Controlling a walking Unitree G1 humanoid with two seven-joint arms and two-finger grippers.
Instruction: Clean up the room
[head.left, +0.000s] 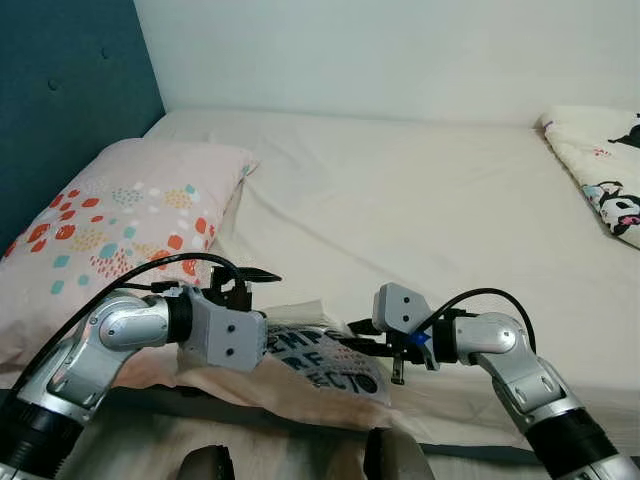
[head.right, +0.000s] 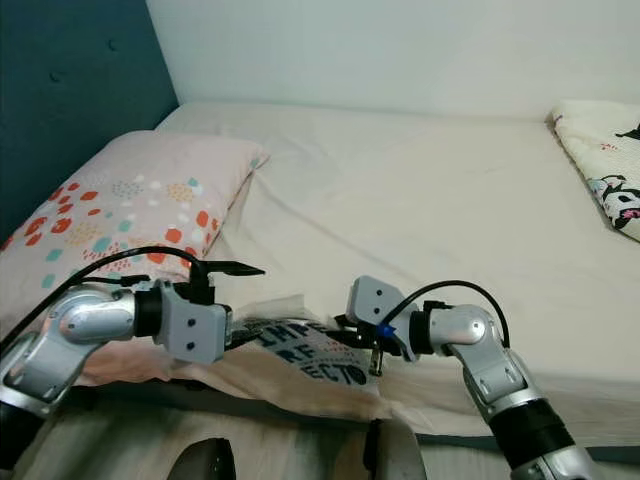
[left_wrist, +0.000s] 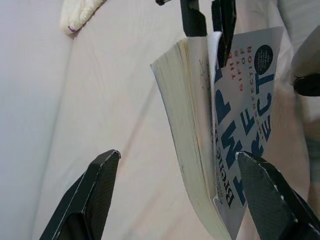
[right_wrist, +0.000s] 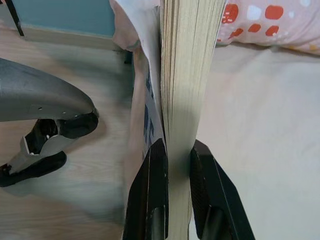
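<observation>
Book (head.left: 325, 362), a paperback with a white cover and dark blue lettering, lies at the near edge of the bed (head.left: 400, 200), at about 6 o'clock in the head view, just beside the dotted pink pillow (head.left: 120, 215). Right pincer (right_wrist: 172, 155) is clamped on its page edge, one finger on each side. Left pincer (left_wrist: 175, 187) has its fingers spread wide apart, either side of the book's other end, not touching it. A cartoon-print blanket (head.left: 600, 165) lies at 2 o'clock.

Spotted pillow (head.left: 130, 215) against blue headboard (head.left: 60, 100); cartoon-print quilt (head.left: 600, 170), perhaps pillow, far right.
</observation>
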